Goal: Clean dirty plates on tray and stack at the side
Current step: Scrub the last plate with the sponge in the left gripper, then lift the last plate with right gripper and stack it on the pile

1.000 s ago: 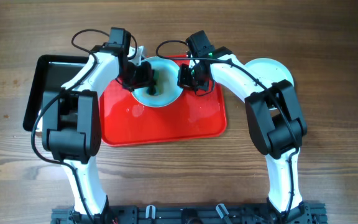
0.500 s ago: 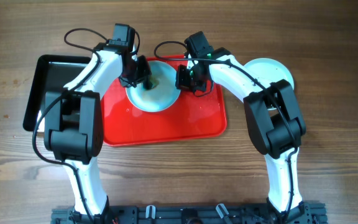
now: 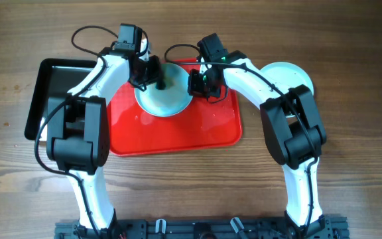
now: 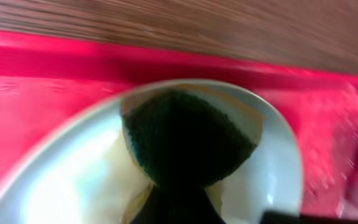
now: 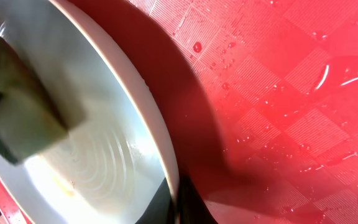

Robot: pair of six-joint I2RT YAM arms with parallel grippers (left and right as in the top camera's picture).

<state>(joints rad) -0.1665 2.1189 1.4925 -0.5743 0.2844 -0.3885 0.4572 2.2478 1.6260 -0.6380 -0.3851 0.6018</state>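
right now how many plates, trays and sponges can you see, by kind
plates: 2, the plate on the tray and the side plate, which may have more under it
trays: 2, the red tray and the black tray
sponges: 1, the sponge
total: 5

No legible text, label, brand, number or sign appears in any view. Checked surfaces — tray [image 3: 178, 136], plate [image 3: 171, 103], sponge [image 4: 185, 137], table [image 3: 357, 172] — carry no readable marking. The tray bears only an embossed checker texture; the left wrist view is too blurred to resolve fine print.
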